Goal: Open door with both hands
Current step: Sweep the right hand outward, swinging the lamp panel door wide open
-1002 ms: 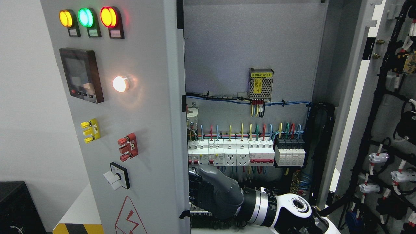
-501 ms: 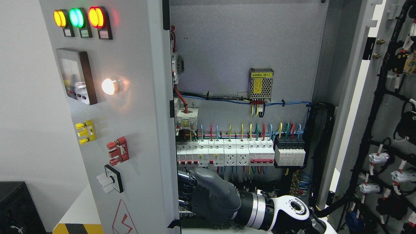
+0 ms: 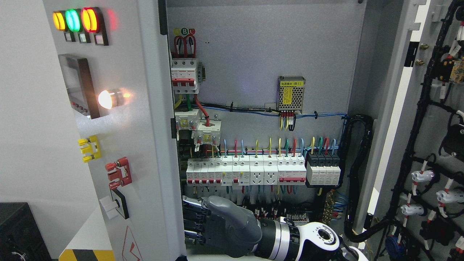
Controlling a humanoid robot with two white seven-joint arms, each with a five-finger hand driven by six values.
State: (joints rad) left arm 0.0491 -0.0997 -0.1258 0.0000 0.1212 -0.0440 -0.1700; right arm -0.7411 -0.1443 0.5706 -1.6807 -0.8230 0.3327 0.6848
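The grey left door (image 3: 145, 145) of the electrical cabinet stands swung out towards me, with lamps, a meter and switches on its front. My right hand (image 3: 194, 224), grey with a white forearm, comes in from the lower right inside the cabinet. Its fingers (image 3: 191, 219) are stretched out and press on the inner side of that door near its free edge, low down, holding nothing. The right door (image 3: 435, 145) stands wide open at the right, with black wire harnesses on its inner face. My left hand is out of view.
Inside, a row of breakers (image 3: 253, 174) with coloured wires sits just above my hand, and a mesh power supply (image 3: 291, 93) is higher up. A black box (image 3: 18, 232) stands at the lower left by the white wall.
The left door has swung further open to the left, uncovering more breakers at the upper left. My right hand has moved left and slightly down with the door's edge.
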